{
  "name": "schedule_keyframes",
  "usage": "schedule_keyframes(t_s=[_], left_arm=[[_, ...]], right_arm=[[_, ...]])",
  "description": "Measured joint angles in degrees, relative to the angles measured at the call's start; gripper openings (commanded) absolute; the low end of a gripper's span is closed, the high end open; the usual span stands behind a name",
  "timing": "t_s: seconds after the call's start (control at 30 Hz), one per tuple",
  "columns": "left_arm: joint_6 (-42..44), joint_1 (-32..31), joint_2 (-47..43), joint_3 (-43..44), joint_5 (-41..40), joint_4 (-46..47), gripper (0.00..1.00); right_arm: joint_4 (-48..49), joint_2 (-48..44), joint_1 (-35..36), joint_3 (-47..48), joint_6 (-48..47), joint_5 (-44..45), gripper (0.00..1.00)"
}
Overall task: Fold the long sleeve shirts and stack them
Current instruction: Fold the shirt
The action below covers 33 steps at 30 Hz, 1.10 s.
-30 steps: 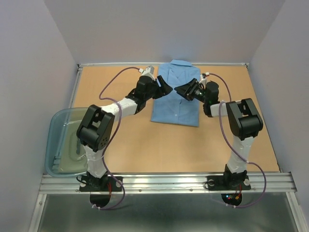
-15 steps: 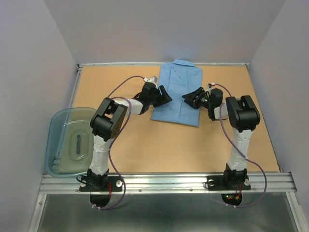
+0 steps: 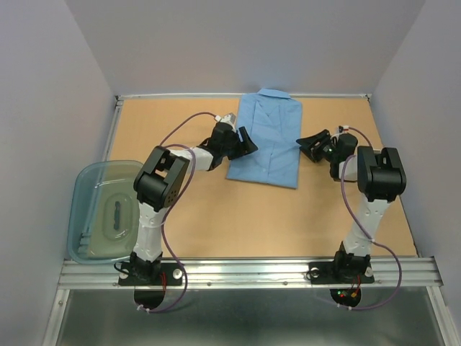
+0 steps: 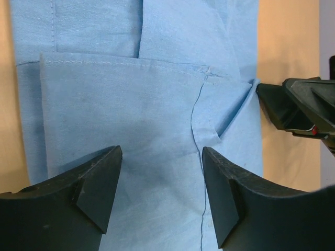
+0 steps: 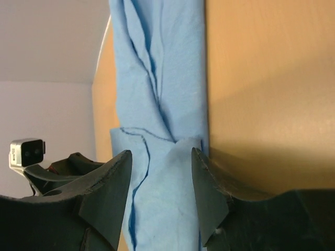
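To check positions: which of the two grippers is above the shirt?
The left gripper: it overlaps the left edge of the light blue shirt. The right gripper stands just off its right edge, over the wooden table.

No text, label, brand or number can be read in any view: the plain light blue cloth button-front shirt [image 3: 265, 144], the clear bluish plastic tub [image 3: 85, 209] at lower left and the wooden table [image 3: 216, 216] show none.

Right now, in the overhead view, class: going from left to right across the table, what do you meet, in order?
clear plastic tub → left end effector → light blue shirt → right end effector
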Motion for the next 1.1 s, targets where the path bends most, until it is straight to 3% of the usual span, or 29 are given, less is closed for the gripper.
schedule_keyframes(t_s=[0.2,0.43,0.63,1.0,1.1], left_arm=[[1.42,0.02,-6.67,-3.02,-1.07,-3.32,0.82],[1.7,-0.5,-18.38,-9.64,-1.73,-2.14,0.78],[0.48,-0.87,-17.38,-16.81,-1.66,-0.83,0.77],[-2.54,0.02,-15.32,-21.75,-3.26,2.73,0.75],[-2.71,0.57,-16.7,-23.23,-3.69,2.91,0.79]], right_arm=[[-5.18,-9.77,0.11,-2.14,-1.36,0.0,0.55],[-5.55,-19.58,4.7,-7.72,-1.51,-1.05,0.55],[-5.29,-19.8,11.67,-17.18,-2.14,-1.49,0.55],[2.62,-16.87,10.54,-25.83,-4.09,0.17,0.55],[2.6,-17.99,10.43,-26.4,-4.55,0.22,0.55]])
